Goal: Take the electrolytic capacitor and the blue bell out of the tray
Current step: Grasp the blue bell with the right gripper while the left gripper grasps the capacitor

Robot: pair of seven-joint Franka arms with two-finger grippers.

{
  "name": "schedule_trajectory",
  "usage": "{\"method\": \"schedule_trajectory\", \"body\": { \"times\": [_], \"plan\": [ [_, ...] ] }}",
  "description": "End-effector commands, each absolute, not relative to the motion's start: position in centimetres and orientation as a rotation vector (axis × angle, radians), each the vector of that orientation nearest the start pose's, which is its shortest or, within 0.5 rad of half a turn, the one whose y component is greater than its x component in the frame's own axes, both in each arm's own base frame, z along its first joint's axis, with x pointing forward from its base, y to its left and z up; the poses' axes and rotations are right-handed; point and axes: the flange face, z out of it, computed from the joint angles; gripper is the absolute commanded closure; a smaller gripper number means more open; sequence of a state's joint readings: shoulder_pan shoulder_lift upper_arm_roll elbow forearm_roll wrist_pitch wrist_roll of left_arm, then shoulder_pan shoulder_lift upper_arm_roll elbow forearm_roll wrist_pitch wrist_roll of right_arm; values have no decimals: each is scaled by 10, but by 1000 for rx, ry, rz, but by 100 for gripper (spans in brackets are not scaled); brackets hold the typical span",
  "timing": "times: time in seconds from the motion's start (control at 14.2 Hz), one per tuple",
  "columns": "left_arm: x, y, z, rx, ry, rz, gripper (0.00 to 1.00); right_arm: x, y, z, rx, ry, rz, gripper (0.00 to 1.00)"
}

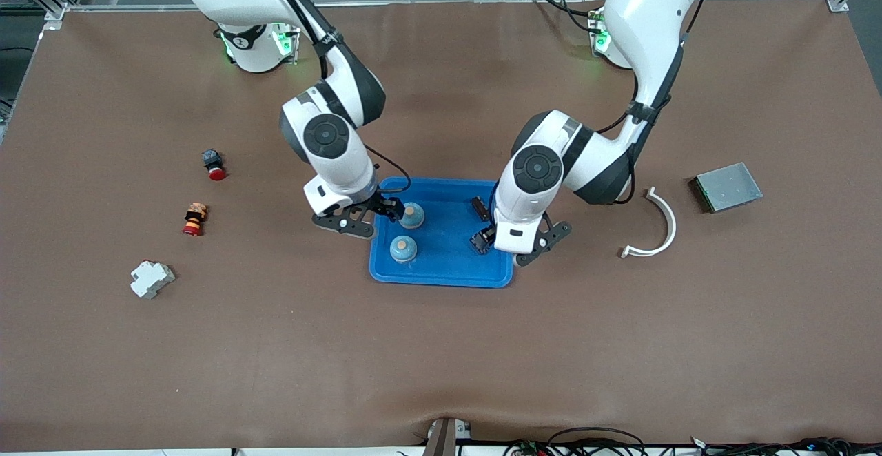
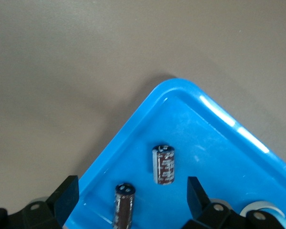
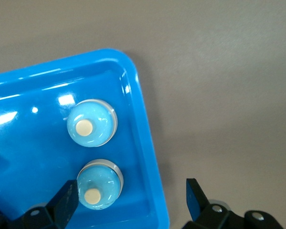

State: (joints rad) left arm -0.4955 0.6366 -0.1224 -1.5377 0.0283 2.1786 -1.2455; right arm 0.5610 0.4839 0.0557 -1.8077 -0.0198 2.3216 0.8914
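A blue tray (image 1: 441,270) lies mid-table. Two light blue bells with tan buttons (image 1: 412,215) (image 1: 403,248) sit at its right-arm end. My right gripper (image 1: 389,209) hangs open over that end; in its wrist view one bell (image 3: 99,185) lies by one finger (image 3: 66,201), the second bell (image 3: 91,123) is farther off, and the tray rim (image 3: 150,167) runs between the fingers. My left gripper (image 1: 490,239) is open over the tray's other end. One dark capacitor (image 2: 124,206) is between its fingers (image 2: 195,193), untouched; another capacitor (image 2: 164,164) (image 1: 477,206) lies just past them.
Toward the right arm's end lie a black and red button (image 1: 214,164), an orange and red part (image 1: 195,219) and a white block (image 1: 152,279). Toward the left arm's end lie a white curved strip (image 1: 654,225) and a grey flat box (image 1: 727,187).
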Motion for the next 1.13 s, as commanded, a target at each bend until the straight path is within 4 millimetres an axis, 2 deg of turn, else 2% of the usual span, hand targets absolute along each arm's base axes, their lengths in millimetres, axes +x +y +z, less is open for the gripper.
{"method": "schedule_trajectory", "body": {
  "times": [0.0,0.14,0.42,0.77,1.06],
  "plan": [
    [594,-404,279,-3013,-1105,6,0,529,403,261,-3110,444,-63,0],
    [600,-407,270,-2992,-1169,2,0,525,416,249,-3111,477,-81,0],
    [597,-426,258,-3008,-1202,-24,0,519,430,237,-3122,476,-77,0],
    [588,-442,239,-3034,-1172,-42,0,518,439,219,-3096,493,-97,0],
    [585,-445,220,-3036,-1167,-37,0,515,442,211,-3096,484,-96,0]
  ]
}}
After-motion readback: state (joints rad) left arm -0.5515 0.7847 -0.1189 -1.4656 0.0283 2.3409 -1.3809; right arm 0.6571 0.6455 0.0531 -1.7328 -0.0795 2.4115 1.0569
